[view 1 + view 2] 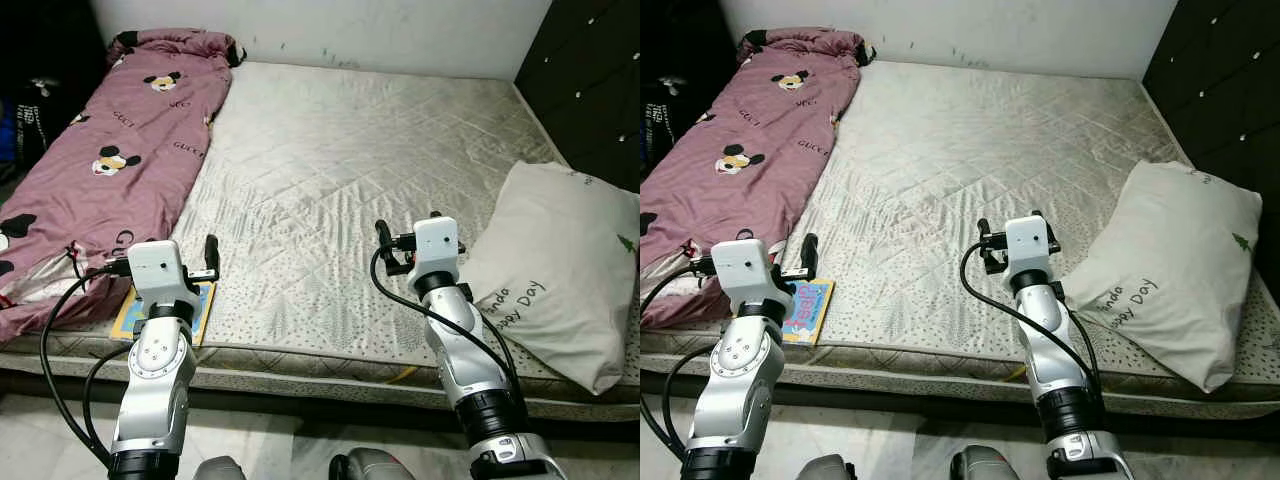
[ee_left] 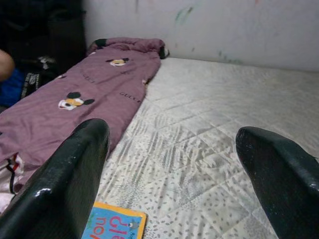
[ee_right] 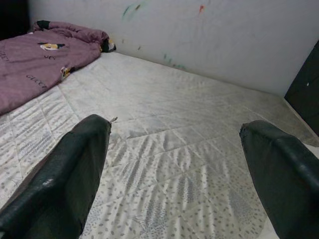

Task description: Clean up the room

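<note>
A bare quilted mattress (image 1: 370,180) lies before the robot. A pink blanket (image 1: 120,150) (cartoon-mouse print) runs along its left side; a white pillow (image 1: 560,260) rests at its right edge. A small picture book (image 1: 808,308) lies near the front edge, beside the blanket. The left end effector (image 2: 169,164) and right end effector (image 3: 174,169) hover above the mattress, fingers spread, holding nothing.

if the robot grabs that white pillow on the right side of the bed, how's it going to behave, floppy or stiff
Probably floppy: the white pillow looks soft and creased, sagging over the mattress edge, so it would likely droop around the right claw. It seems light for its bulk. Its fabric should pinch easily, though a corner hold might let it swing.
</note>
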You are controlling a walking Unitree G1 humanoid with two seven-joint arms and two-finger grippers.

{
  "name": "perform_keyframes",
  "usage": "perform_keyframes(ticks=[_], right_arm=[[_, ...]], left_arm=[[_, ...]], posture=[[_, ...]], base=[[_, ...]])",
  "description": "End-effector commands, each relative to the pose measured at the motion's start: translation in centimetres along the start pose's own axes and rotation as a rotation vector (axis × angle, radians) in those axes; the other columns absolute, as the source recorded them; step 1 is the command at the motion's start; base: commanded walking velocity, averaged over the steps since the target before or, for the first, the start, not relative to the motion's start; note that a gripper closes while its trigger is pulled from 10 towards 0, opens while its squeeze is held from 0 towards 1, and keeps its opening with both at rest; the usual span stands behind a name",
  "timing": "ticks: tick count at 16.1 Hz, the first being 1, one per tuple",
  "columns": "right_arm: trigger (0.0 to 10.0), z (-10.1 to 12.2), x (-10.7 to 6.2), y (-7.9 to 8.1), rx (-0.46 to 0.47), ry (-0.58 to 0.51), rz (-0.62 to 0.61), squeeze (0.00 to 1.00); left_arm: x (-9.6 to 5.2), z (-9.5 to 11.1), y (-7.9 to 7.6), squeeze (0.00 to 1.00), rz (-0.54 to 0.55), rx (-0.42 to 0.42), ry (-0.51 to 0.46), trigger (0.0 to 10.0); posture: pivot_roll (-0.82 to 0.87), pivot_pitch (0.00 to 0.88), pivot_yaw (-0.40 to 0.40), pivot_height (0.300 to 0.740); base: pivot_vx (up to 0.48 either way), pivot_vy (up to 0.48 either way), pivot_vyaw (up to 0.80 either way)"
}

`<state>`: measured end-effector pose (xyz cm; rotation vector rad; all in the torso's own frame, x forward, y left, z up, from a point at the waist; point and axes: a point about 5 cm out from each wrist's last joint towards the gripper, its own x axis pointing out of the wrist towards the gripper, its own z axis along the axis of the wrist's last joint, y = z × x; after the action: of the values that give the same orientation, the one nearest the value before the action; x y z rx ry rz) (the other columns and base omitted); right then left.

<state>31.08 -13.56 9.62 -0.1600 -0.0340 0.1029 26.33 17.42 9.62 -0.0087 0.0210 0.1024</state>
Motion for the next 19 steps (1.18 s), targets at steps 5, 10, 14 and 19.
perform_keyframes(ticks=[5, 10, 14, 19], right_arm=[[10.0, 0.29, 0.08, 0.19, -0.014, 0.000, 0.030, 0.00], [10.0, 0.50, 0.34, 0.12, -0.028, -0.002, 0.036, 0.00], [10.0, 0.52, 0.39, 0.08, -0.030, 0.000, 0.037, 0.00], [10.0, 0.57, 0.51, 0.09, -0.035, 0.001, 0.046, 0.00]], left_arm=[[0.00, -0.03, -0.74, 0.00, -0.030, -0.008, 0.005, 10.0], [0.18, 0.11, -0.83, 0.00, -0.025, -0.018, 0.001, 10.0], [0.29, 0.14, -0.92, 0.00, -0.028, -0.022, 0.003, 10.0], [0.41, 0.18, -0.93, 0.00, -0.013, -0.069, -0.002, 10.0]], posture=[[-0.06, 0.000, -0.019, 0.740], [-0.06, 0.000, -0.024, 0.740], [-0.07, 0.000, -0.021, 0.740], [-0.07, 0.000, -0.029, 0.740]], base=[[0.000, -0.466, 0.00], [0.000, -0.480, 0.00], [0.000, -0.480, 0.00], [0.000, -0.384, 0.00]])
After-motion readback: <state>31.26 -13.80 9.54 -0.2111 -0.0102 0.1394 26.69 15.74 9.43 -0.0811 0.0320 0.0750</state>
